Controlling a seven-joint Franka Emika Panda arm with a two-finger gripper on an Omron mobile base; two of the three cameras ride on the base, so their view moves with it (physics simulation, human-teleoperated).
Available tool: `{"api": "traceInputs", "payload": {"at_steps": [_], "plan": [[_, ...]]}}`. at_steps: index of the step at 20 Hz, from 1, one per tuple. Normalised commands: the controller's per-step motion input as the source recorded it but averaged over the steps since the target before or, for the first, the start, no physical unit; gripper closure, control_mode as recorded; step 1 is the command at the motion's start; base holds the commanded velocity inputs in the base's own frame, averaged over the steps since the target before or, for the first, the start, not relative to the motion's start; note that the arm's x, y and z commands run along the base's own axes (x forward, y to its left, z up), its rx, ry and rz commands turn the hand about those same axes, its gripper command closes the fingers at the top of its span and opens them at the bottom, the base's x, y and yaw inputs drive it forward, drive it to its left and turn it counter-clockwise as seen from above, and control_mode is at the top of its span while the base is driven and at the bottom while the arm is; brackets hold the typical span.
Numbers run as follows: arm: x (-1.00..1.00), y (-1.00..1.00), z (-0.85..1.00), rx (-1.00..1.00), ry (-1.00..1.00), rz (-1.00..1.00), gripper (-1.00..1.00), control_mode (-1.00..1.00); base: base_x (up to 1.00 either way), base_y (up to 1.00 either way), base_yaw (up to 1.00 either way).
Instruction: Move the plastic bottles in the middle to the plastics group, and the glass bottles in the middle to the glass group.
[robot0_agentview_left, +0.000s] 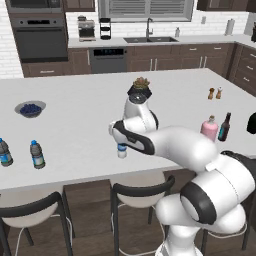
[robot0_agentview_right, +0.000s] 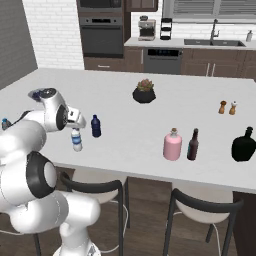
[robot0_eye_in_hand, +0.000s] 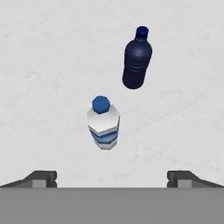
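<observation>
Step now: You are about to pick up the clear bottle (robot0_eye_in_hand: 103, 124), one of the two plastic bottles in the middle of the counter (robot0_agentview_left: 75, 115). This looks like an early step, because no middle bottle has joined a group.

Gripper: The gripper (robot0_eye_in_hand: 112, 177) hangs above the clear bottle, looking down on it. Its jaws are wide apart and hold nothing.

Clear bottle: It stands up straight near the front edge of the counter. In the hand view its cap looks blue. It sits a little left of the middle between the two finger tips.

Navy bottle: The navy bottle (robot0_agentview_right: 96, 126) stands close beside the clear one, a bit farther back and to the right. They do not touch.

Do it well: Slide the hand a little so the clear bottle is right in the middle of the jaws. Then go straight down and squeeze its body, not the cap.

Watch out: Keep the fingers away from the navy bottle, so it does not tip.

Where it goes: The plastics group (robot0_agentview_left: 36, 154) waits far to the left, near the front edge. Carry the bottle there.

Pink bottle: The pink bottle (robot0_agentview_right: 172, 144) stands far to the right, just beside the dark brown bottle (robot0_agentview_right: 193, 145).
</observation>
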Motion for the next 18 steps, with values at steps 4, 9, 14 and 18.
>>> {"api": "traceInputs", "payload": {"at_steps": [4,9,14,18], "plan": [[0.38,0.00,-0.01,0.00,0.03,-0.05,-1.00,-1.00,0.00,0.00,0.00],[0.10,0.00,-0.30,0.00,0.03,0.00,-1.00,-1.00,0.00,0.00,0.00],[0.00,0.00,-0.39,0.00,0.00,0.00,-1.00,-1.00,0.00,0.00,0.00],[0.04,0.00,-0.16,0.00,0.00,0.00,-1.00,-1.00,0.00,0.00,0.00]]}}
